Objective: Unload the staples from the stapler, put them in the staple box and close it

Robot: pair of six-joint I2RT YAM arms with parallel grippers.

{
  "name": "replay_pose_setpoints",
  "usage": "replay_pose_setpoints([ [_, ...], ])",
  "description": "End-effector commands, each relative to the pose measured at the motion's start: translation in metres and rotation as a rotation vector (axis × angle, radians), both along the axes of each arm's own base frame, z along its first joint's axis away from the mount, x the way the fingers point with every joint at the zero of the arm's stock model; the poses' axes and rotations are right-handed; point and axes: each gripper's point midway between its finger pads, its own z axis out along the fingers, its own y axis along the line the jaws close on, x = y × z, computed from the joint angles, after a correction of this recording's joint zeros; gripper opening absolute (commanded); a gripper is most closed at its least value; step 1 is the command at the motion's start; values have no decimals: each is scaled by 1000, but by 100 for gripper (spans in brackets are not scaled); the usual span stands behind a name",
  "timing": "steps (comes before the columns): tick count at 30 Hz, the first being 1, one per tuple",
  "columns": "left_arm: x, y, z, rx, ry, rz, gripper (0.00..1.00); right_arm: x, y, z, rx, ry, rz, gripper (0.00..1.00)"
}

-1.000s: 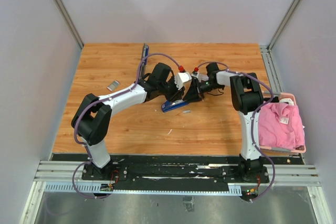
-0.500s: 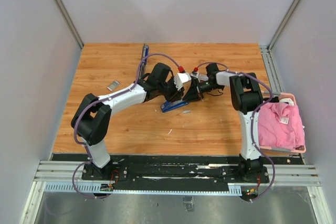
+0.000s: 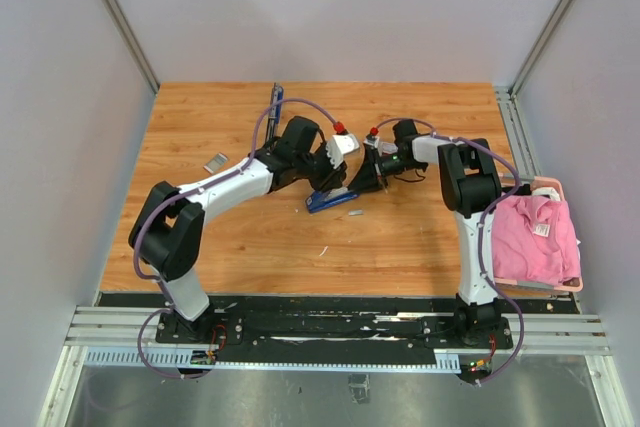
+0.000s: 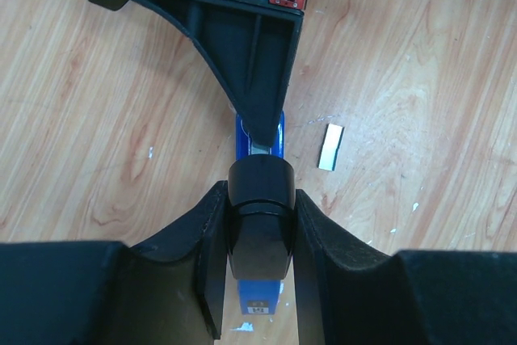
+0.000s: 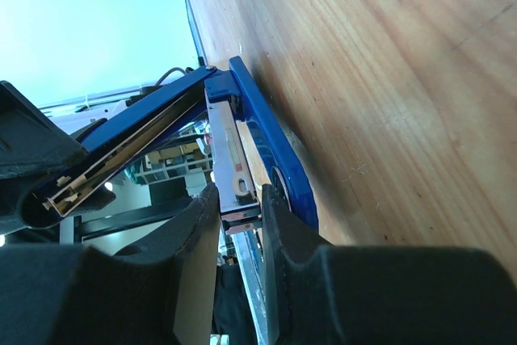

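Out on the counter [image 3: 420, 237], the blue stapler [image 3: 327, 201] is hinged open. Left jaws are clamped on its black end, right jaws are pinching the metal magazine rail. One strip of staples [image 4: 330, 147] lies just beside the base. I'd guess next is easing out whatever's left, can't tell how much.

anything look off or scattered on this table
Yes: a loose staple strip lies flat right beside the opened blue stapler, and a small grey piece sits alone far out to the left.
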Motion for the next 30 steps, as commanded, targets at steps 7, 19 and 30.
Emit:
replay_pose_setpoints([
  [7, 10, 19, 49, -129, -101, 38, 0, 19, -27, -4, -64, -44, -87, 0],
  [19, 17, 52, 49, -125, -111, 119, 0, 25, -40, -7, -84, -44, -123, 1],
  [30, 3, 90, 34, -77, -96, 161, 0, 35, -61, -9, -123, -47, -184, 1],
])
